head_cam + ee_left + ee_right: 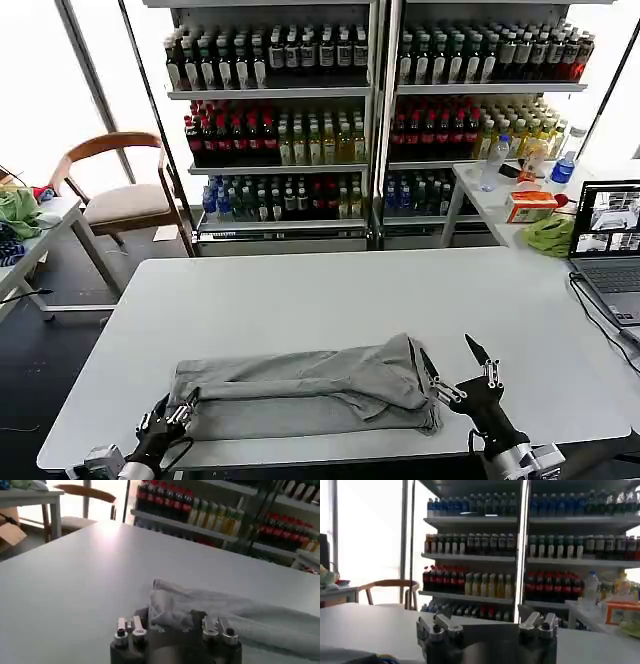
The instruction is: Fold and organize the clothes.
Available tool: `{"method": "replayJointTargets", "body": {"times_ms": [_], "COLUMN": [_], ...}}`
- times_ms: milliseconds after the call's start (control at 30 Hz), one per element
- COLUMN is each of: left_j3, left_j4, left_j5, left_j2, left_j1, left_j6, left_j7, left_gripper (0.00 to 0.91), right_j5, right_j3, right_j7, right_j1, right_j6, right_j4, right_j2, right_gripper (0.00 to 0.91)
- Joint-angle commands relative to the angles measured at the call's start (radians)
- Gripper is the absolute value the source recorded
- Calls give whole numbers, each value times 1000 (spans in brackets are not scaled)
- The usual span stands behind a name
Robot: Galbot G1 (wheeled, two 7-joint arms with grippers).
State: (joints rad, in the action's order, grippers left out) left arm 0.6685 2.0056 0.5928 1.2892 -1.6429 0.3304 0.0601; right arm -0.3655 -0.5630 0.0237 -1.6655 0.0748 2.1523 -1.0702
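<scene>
Down at the near edge of the white bench (330, 290), a grey shirt (310, 388) folded into a long, rumpled band, running parallel to that edge. Stretched from close to the near-left corner across past the middle, with a bunched, raised end at its right. No print, collar or buttons on show in this fold.

Left hand (165, 418) low at the near-left corner, right at the shirt's left end. Fingers (136, 628) spread a little, tips just at the cloth's edge, not clamped on it. From the left wrist camera, the shirt (225, 617) lying directly ahead of the fingers, its folded end lifted slightly off the bench (75, 580).

Right hand (455, 372) at the near edge, just beside the shirt's bunched right end. Fingers (477, 350) spread wide in a V, pointing up and away, holding nothing. One tip near the cloth; touching or not, cannot tell. In the right wrist camera, both fingers (435, 630) wide apart, raised over the bench (370, 625).

Rest of the bench top bare behind the shirt. At the far-right edge, a laptop (610, 240) with its screen lit. Behind, shelves of bottles (290, 130) in rows: dark, red, yellow-green, blue. A wooden chair (125, 195) off beyond the far-left corner. A green cloth (548, 236) on a side table past the far-right corner, next to an orange box (530, 206) and a water bottle (489, 163).
</scene>
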Motion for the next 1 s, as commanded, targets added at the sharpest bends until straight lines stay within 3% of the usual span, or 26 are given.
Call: {"method": "replayJointTargets", "body": {"times_ms": [33, 500, 1000], "left_j3": [-15, 1, 252], "left_j4": [-12, -6, -161], "left_j5": [-8, -13, 102], "left_j2": [7, -6, -247], "left_j1": [-2, 26, 109], "left_j6": [-2, -2, 42], "left_j7": [-5, 1, -43], "left_gripper": [0, 0, 0], "right_j5": [1, 2, -15], "right_j3": [-1, 26, 37], "right_j7": [-1, -19, -31], "right_j1": [-1, 4, 29], "right_j6": [7, -5, -20], "right_j4": [0, -3, -1], "right_j2": [-1, -13, -5], "right_gripper": [907, 907, 907]}}
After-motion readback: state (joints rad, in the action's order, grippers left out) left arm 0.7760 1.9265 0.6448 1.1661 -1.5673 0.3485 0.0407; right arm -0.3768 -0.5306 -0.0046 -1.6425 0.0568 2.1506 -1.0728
